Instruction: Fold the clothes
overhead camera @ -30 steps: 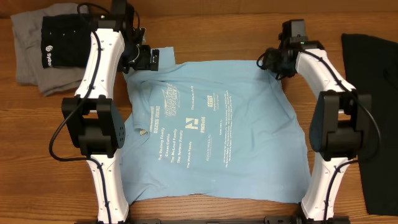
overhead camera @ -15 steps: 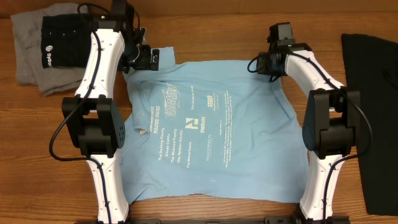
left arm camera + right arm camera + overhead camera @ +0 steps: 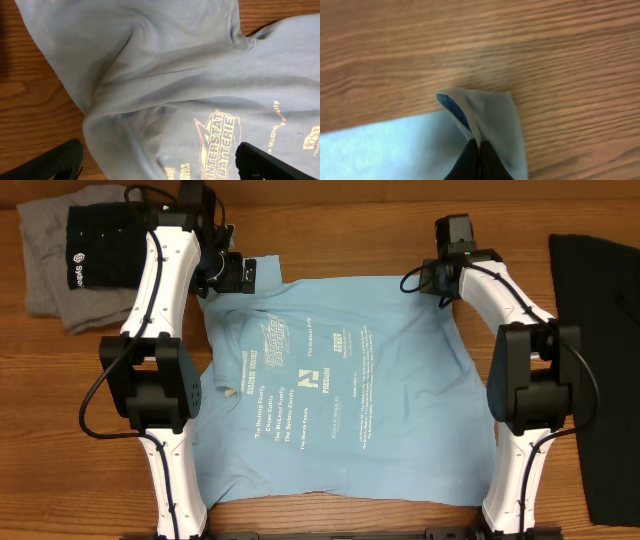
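Note:
The light blue T-shirt (image 3: 340, 390) lies spread flat on the wooden table, print side up. My left gripper (image 3: 230, 275) hovers open over its far left sleeve; in the left wrist view the two black fingers (image 3: 55, 162) stand wide apart, with bunched blue cloth (image 3: 150, 75) lying between them and nothing gripped. My right gripper (image 3: 418, 280) is at the shirt's far right corner. The right wrist view shows its gripper (image 3: 479, 152) shut on a pinched fold of the blue T-shirt (image 3: 490, 115), lifted slightly off the wood.
A folded grey garment (image 3: 40, 260) with a folded black one (image 3: 100, 245) on top sits at the far left. Another black garment (image 3: 600, 360) lies along the right edge. Bare wood (image 3: 470, 40) lies beyond the shirt's far edge.
My right gripper has shifted a little left to the shirt's far right corner and closed on the cloth. The left arm has stayed still and open.

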